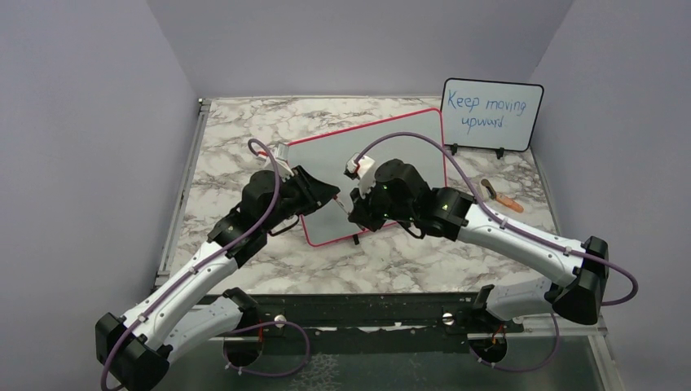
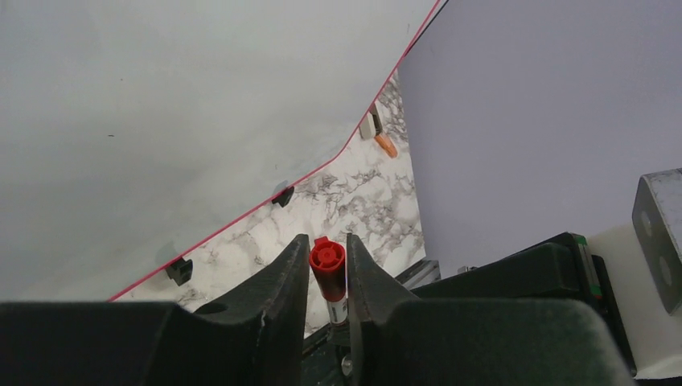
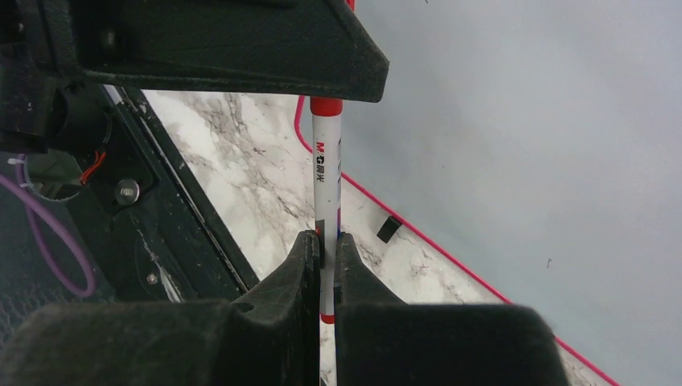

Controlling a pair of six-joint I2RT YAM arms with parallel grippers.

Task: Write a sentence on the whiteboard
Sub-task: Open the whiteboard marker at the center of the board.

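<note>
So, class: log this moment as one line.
left tool: shut on marker cap | right tool: shut on marker | whiteboard: no writing visible

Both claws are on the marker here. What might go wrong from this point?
1. The left claw grips only the red cap, the right claw the thin marker barrel; pulling apart, either may slip.
2. Nothing visible pins the whiteboard to the table, so it may shift under writing pressure.
</note>
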